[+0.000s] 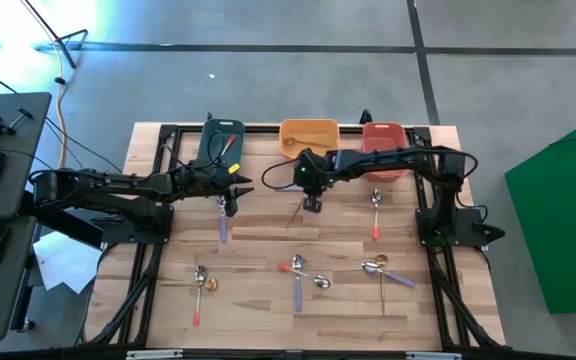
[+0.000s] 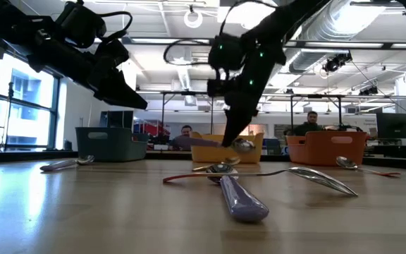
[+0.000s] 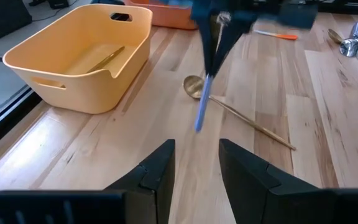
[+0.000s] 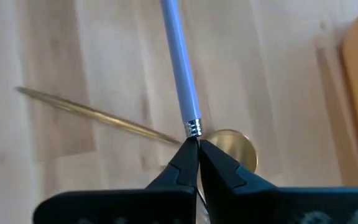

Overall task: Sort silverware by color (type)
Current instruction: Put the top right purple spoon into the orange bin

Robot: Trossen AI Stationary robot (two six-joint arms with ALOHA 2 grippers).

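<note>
My right gripper [image 1: 311, 203] [image 4: 193, 142] hangs over the table's middle, in front of the orange bin [image 1: 308, 135], shut on a blue-handled utensil [image 4: 180, 56]. Under it a gold spoon [image 4: 229, 146] lies flat on the wood. My left gripper [image 1: 234, 192] [image 3: 196, 155] is open and holds nothing, in front of the teal bin [image 1: 220, 140]; a blue-handled utensil [image 1: 223, 225] lies on the table just nearer than it. More silverware lies flat: a red-handled one [image 1: 376, 218] and three small groups [image 1: 200, 285] [image 1: 303, 278] [image 1: 383, 272] in the near row. My right gripper pinches the blue-handled utensil between its two fingertips at the metal collar [image 4: 193, 127] where the handle meets the neck. The fingers come from above, pointing down. The utensil is lifted clear of the table and held about level; its blue handle [image 3: 201, 115] points toward the left arm.
Three bins stand along the far edge: teal, orange and red [image 1: 383, 140]. The orange bin [image 3: 79, 56] holds a gold utensil [image 3: 107, 57]. Black frame rails [image 1: 153, 270] run along the table's sides. People sit in the room behind the table [image 2: 312, 123].
</note>
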